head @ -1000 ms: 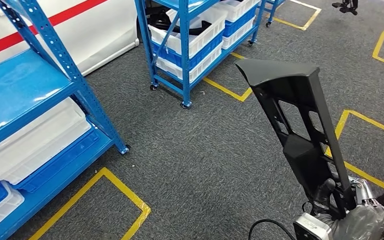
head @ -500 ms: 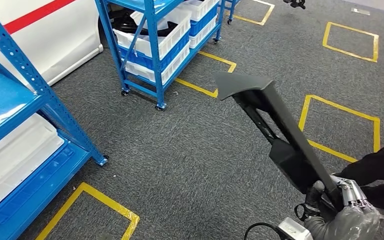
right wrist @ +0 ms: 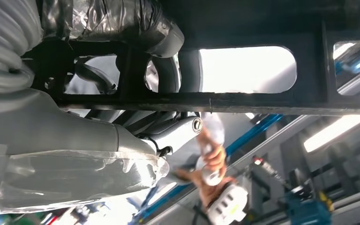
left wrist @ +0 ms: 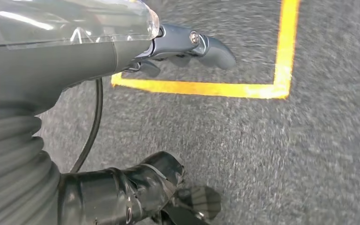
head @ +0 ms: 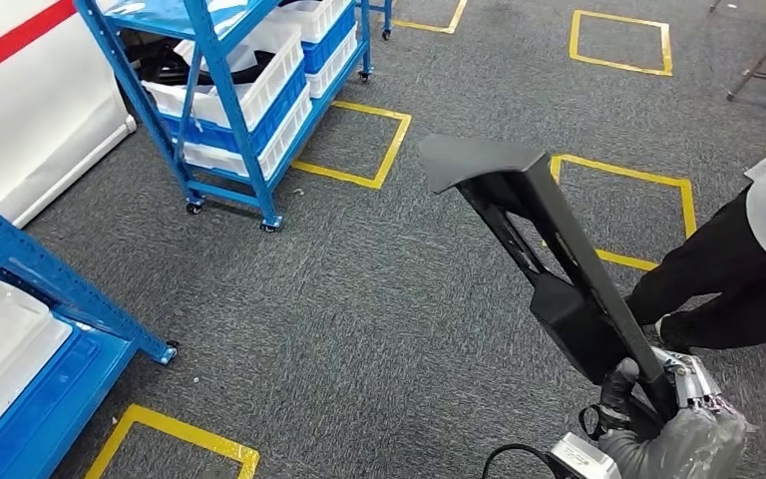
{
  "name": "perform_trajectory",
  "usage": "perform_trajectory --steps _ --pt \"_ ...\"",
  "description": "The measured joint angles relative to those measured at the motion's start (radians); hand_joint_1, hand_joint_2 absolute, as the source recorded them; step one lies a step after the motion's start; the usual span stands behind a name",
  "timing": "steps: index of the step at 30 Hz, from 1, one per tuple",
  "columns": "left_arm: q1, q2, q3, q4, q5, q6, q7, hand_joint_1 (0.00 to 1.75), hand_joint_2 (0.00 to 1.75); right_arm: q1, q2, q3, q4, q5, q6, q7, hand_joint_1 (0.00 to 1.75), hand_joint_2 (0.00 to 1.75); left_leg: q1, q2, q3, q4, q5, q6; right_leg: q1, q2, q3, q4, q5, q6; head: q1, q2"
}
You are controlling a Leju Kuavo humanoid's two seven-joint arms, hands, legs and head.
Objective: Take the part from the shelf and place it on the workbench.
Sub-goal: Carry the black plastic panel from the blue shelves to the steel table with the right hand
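Observation:
A long black part, an openwork frame with a flat flared head, stands tilted up from my right hand at the lower right of the head view. That hand grips its lower end. In the right wrist view the part's dark bars cross the picture, with the fingers of my right hand wrapped through an opening. My left hand hangs over the grey carpet, thumb and fingers apart, holding nothing.
A blue wheeled rack with white and blue bins stands at the back left. Another blue shelf with a white bin is near left. Yellow tape squares mark the carpet. A person's dark-trousered legs stand close on the right.
The whole view has swung right: the racks slid to the left and a person's legs came in at the right. My right hand still holds the part, tilted much as before.

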Motion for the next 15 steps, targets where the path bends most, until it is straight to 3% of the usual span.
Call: perform_trajectory --steps 2,3,5,7,9,11,13,15 --pt "0.003 0.0 0.0 0.0 0.0 0.0 0.001 0.0 1.75 0.0 0.0 0.001 0.0 0.0 0.0 0.0 1.75 1.75 0.001 -0.013 -0.057 0.111 -0.033 -0.003 0.0 0.027 -0.002 0.004 0.0 -0.001 0.0 0.0" --pt "0.005 0.0 0.0 0.0 0.0 0.0 0.001 0.0 1.75 0.0 0.0 0.001 0.0 0.0 0.0 0.0 1.75 1.75 0.002 -0.014 -0.064 0.118 -0.019 -0.005 -0.001 0.042 -0.002 0.007 -0.001 0.0 0.0 0.0" --pt "0.005 0.001 0.001 0.0 0.0 0.0 0.001 0.0 1.75 0.0 0.0 0.001 0.0 0.0 0.0 0.0 1.75 1.75 0.007 -0.026 -0.028 0.02 0.055 -0.006 -0.003 0.07 -0.002 0.016 -0.004 0.004 0.0 0.0" --pt "0.004 0.002 0.001 0.0 0.0 0.0 0.001 0.0 1.75 0.0 0.0 0.001 0.0 0.0 0.0 0.0 1.75 1.75 0.015 -0.075 0.018 -0.098 0.106 -0.006 -0.003 0.095 -0.01 0.03 -0.009 0.013 0.0 0.0" --pt "0.003 0.002 0.001 0.0 0.0 0.0 0.001 0.0 1.75 0.0 0.0 0.001 -0.001 0.0 0.0 0.0 1.75 1.75 0.015 -0.105 0.031 -0.137 0.11 -0.001 -0.004 0.116 -0.023 0.038 -0.008 0.026 0.0 0.0" --pt "0.001 0.002 0.001 0.0 0.0 0.0 0.001 0.0 1.75 0.002 0.0 0.001 -0.001 -0.002 0.0 0.0 1.75 1.75 0.013 -0.085 0.033 -0.143 0.117 0.012 -0.009 0.131 -0.03 0.036 -0.002 0.039 0.0 0.0" --pt "0.001 0.002 0.001 0.0 0.0 0.0 0.001 0.0 1.75 0.004 0.0 0.001 -0.001 -0.007 0.0 0.001 1.75 1.75 0.014 -0.06 0.034 -0.152 0.124 0.026 -0.008 0.096 -0.046 0.064 -0.02 0.048 0.001 0.0" --pt "0.002 0.002 0.001 0.0 -0.001 0.0 0.001 0.0 1.75 0.003 0.0 0.001 -0.002 -0.015 0.0 0.001 1.75 1.75 0.012 -0.034 0.035 -0.157 0.127 0.034 -0.006 0.038 -0.095 0.168 -0.08 0.054 0.001 0.0"
